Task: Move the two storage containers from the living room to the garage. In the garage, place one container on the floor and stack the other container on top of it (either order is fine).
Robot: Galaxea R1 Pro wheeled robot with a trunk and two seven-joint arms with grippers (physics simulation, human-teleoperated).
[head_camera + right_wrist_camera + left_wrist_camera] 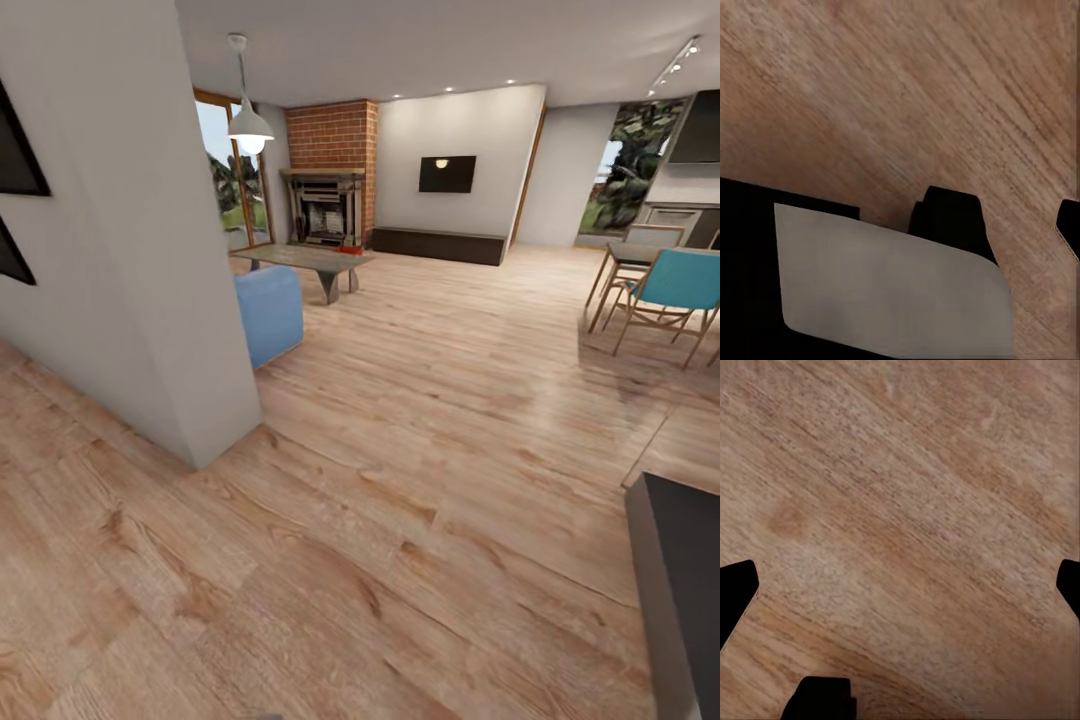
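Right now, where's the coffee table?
Head view: the coffee table stands far ahead on the left, on the wood floor in front of the brick fireplace, just beyond the blue seat.

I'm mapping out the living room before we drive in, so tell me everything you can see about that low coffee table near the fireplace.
The coffee table is a low, long slab with a grey, stone-like top, carried on dark angled legs; one V-shaped leg shows clearly at its near end. It stands level on the light wood plank floor, in front of the brick fireplace and just beyond the blue seat. Something small and red shows at its far edge; what it is cannot be told.
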